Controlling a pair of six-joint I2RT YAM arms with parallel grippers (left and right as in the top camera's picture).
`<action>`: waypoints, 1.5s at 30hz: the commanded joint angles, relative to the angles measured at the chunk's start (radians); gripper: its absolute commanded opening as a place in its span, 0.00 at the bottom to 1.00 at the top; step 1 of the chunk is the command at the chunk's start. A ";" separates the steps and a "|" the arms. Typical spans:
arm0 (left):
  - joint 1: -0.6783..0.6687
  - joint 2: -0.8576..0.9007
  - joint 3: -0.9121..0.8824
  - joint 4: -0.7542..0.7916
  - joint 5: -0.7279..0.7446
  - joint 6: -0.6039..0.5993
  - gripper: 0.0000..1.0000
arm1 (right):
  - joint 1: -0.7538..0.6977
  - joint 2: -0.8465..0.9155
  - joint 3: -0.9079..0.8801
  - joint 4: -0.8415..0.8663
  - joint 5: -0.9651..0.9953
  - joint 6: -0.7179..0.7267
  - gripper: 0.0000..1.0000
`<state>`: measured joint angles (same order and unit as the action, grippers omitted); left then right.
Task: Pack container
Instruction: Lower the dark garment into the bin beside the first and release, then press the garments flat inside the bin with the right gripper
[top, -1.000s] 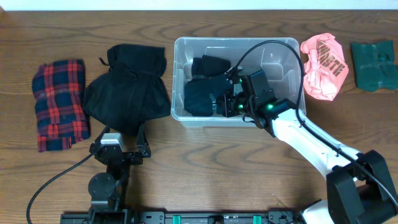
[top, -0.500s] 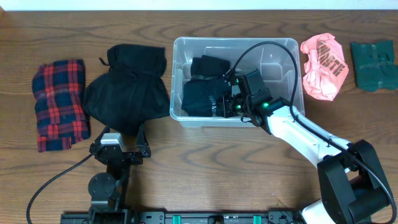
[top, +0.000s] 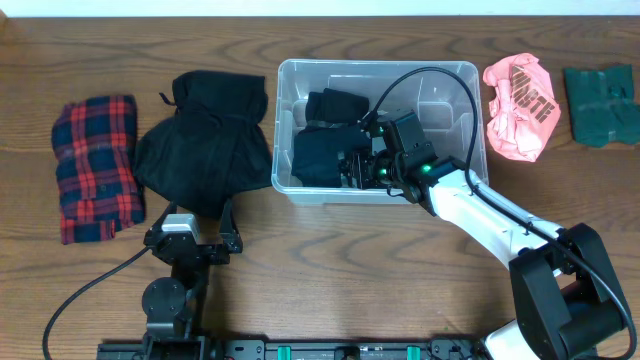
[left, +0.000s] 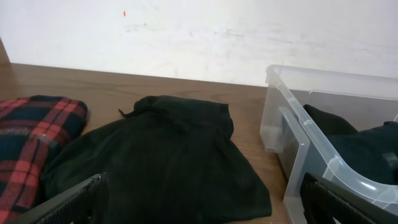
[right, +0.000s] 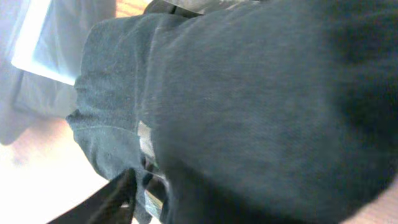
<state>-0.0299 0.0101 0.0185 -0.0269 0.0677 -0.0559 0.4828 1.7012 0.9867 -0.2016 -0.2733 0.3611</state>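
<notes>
Container (top: 380, 67) holds dark clothes (top: 318, 152); right tool (top: 352, 168) among them, grip unclear; left tool (left: 210, 202) spread.

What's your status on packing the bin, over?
Left gripper open beside black garment. Right gripper inside bin, on dark clothes, grip unclear. No obstruction seen.

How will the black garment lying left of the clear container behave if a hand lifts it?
The black garment lies in a rumpled, creased heap, so it is probably floppy and would sag when lifted. It spreads wider than the plaid cloth beside it, so hanging edges may catch on the container rim. Soft fabric seems unlikely to break.
</notes>
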 joint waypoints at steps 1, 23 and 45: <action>-0.004 -0.004 -0.014 -0.037 0.007 0.002 0.98 | 0.009 0.014 0.021 -0.002 -0.011 -0.003 0.67; -0.004 -0.004 -0.014 -0.037 0.007 0.002 0.98 | -0.050 -0.011 0.266 -0.372 0.199 -0.290 0.95; -0.004 -0.004 -0.014 -0.037 0.007 0.002 0.98 | -0.031 0.095 0.315 -0.118 0.214 -0.292 0.01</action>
<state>-0.0299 0.0101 0.0185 -0.0273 0.0673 -0.0555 0.4427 1.7435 1.2907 -0.3302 -0.0696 0.0818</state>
